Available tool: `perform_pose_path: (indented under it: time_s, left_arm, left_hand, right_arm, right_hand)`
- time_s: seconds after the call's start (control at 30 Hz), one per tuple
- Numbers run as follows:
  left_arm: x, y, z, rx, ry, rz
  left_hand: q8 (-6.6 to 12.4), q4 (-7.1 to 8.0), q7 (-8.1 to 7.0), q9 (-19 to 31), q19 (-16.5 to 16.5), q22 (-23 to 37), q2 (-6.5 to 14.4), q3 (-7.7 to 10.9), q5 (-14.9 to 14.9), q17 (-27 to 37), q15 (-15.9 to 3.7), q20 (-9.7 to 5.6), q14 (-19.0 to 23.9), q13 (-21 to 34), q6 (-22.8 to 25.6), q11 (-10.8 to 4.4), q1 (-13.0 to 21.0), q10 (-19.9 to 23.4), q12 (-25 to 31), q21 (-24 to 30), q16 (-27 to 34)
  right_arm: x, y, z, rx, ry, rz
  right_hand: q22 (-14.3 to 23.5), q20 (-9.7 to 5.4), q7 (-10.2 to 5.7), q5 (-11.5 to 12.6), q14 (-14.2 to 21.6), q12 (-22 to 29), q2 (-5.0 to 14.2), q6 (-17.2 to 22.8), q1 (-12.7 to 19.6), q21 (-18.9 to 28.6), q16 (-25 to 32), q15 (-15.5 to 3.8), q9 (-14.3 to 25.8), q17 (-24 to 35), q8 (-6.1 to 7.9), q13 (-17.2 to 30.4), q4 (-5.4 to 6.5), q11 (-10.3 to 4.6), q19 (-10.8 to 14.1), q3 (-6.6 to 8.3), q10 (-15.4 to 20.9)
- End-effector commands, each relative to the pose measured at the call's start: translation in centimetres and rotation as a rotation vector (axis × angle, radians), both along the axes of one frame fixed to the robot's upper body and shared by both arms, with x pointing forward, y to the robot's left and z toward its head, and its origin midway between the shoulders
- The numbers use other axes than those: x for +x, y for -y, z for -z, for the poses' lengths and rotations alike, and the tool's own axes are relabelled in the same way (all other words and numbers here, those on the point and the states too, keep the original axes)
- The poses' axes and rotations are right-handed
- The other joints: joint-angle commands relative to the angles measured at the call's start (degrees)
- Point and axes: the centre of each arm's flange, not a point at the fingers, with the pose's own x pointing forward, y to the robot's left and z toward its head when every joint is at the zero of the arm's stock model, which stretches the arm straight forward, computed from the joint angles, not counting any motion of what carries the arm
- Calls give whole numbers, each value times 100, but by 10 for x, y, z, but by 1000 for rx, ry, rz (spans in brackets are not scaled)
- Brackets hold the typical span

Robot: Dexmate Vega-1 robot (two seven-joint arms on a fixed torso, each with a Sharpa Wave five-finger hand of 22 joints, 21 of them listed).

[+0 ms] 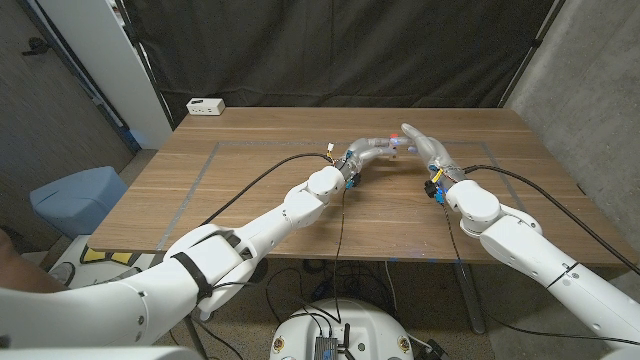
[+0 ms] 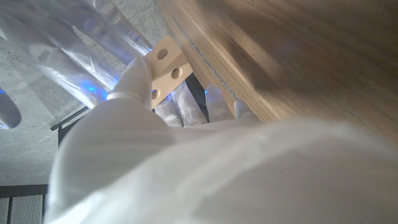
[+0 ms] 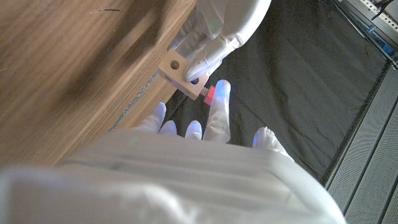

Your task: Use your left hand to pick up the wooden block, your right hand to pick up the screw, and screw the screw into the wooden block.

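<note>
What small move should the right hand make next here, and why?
Probably keep turning the screw into the wooden block. The left hand holds the block up off the table, and the right hand has the red-headed screw at the block's end face, apparently not yet seated flush.

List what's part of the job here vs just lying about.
Job:
- pale wooden block with round holes, held by the left hand
- small red screw, at the right hand's fingertips, against the block

Lying about:
- white power strip at the wooden table's far corner
- blue bin beside the table
</note>
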Motion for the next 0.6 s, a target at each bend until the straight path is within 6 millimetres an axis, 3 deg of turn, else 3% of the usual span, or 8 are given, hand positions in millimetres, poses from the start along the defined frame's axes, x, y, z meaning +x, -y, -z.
perform_pose_path:
  time_s: [0.03, 0.3, 0.6]
  left_arm:
    - [-1, -1, 1, 1, 2, -5]
    - [-3, -1, 1, 2, 5, -4]
    - [-4, -2, 1, 3, 9, -5]
  left_hand:
    - [26, 68, 65, 25, -13, 29, 209, 99, 34, 17, -314, 35, 37, 138, 127, -19, -40, 53, 77, 36, 3]
    - [23, 67, 60, 25, -13, 29, 203, 96, 33, 17, -308, 32, 41, 139, 120, -19, -42, 52, 78, 36, 4]
    - [25, 64, 69, 26, -16, 29, 200, 97, 34, 16, -315, 32, 43, 140, 122, -18, -38, 44, 75, 35, 4]
  right_arm:
    - [-3, 12, 1, 26, 11, 37]
    - [-4, 20, 2, 46, 15, 64]
    - [-3, 25, 0, 53, 24, 80]
  right_hand:
    - [6, -20, 12, 2, 96, 31, 1, 66, 56, 60, 34, -19, 15, -9, -15, 8, -18, -6, 121, 49, 73]
    - [1, -80, 56, 1, 209, 27, -16, 96, 106, 106, 47, -43, 16, -25, -53, 10, -76, 45, 327, 95, 162]
    - [-3, 56, 82, -5, 223, 11, -33, 39, 87, 85, 31, -31, 18, -14, -126, 14, -89, 132, 406, 120, 237]
